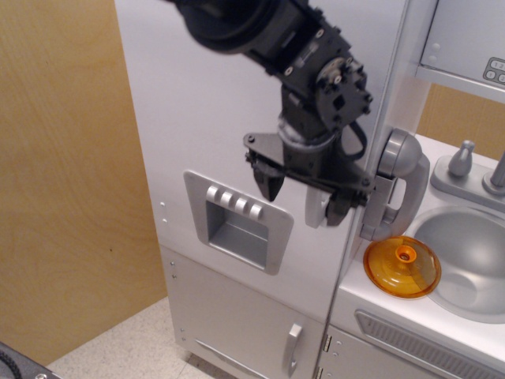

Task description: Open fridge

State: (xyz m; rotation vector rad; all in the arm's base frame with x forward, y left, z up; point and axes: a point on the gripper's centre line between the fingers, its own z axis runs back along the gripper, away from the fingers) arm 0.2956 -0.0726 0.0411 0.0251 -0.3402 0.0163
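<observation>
gripper (pixel 306 197) fingers spread apart, hanging over the long grey handle (pixel 316 213) | fridge (pixel 197 118) upright left of sink (pixel 465 253), door shut | dispenser panel (pixel 237 221) uncovered

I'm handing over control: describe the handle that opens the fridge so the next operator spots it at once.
Find the tall white fridge left of the sink. Its handle is the vertical grey bar at the door's right edge, mostly hidden behind the open claw. It sits right of the recessed dispenser panel, left of the grey phone handset.
</observation>
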